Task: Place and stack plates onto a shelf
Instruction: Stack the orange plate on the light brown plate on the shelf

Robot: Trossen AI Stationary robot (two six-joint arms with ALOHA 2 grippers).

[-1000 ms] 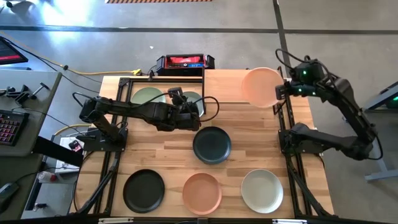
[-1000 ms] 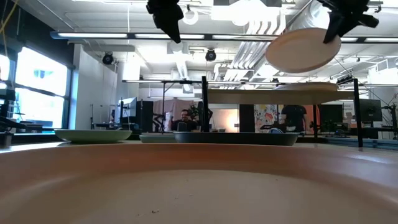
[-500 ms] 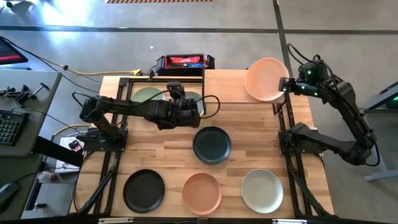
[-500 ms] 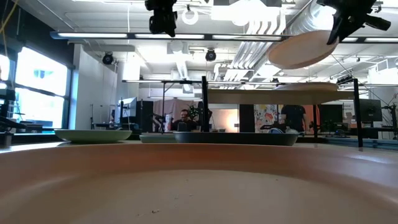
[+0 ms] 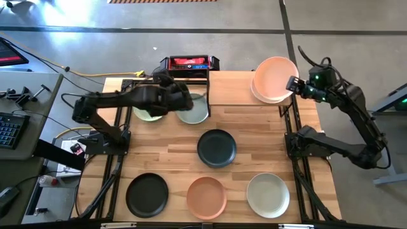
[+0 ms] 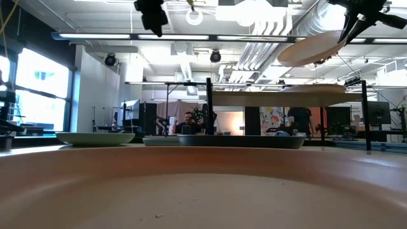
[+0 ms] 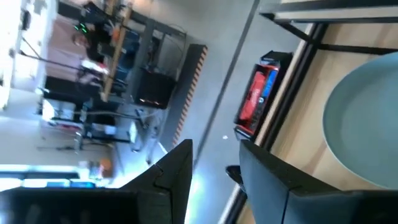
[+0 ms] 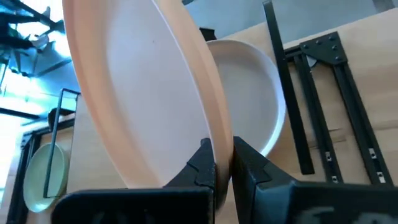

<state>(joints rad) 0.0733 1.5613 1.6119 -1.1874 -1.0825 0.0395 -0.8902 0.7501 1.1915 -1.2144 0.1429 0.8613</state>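
My right gripper (image 5: 294, 84) is shut on the peach plate (image 5: 273, 76), held high above the shelf (image 5: 232, 89) at the table's far right. The cream plate (image 5: 259, 95) lies on the shelf under it. My left gripper (image 5: 172, 89) is open and empty, raised over the far left, between the pale green plate (image 5: 145, 113) and the grey-green plate (image 5: 196, 111). The dark teal plate (image 5: 216, 147) lies mid-table. The black plate (image 5: 147, 194), the terracotta plate (image 5: 206, 196) and the off-white plate (image 5: 268, 194) lie along the near edge. My right gripper pinches the peach plate's rim (image 8: 219, 146) between its two fingers, one on the upper face and one on the underside. The fingers come from the table's right, slanting down. The plate (image 6: 311, 48) is lifted clear, tilted a little, above the cream plate (image 8: 252, 99).
A red-and-black box (image 5: 189, 62) stands beyond the far edge. Black metal posts (image 6: 208, 108) edge the shelf. Black frame rails (image 5: 292, 165) run down both table sides. A desk with a keyboard (image 5: 9, 130) is off to the left.
My right gripper has kept the peach plate in about the same place, turning it over the cream plate. My left gripper has swung toward the table's left and far edge, but still hides part of the grey-green plate.
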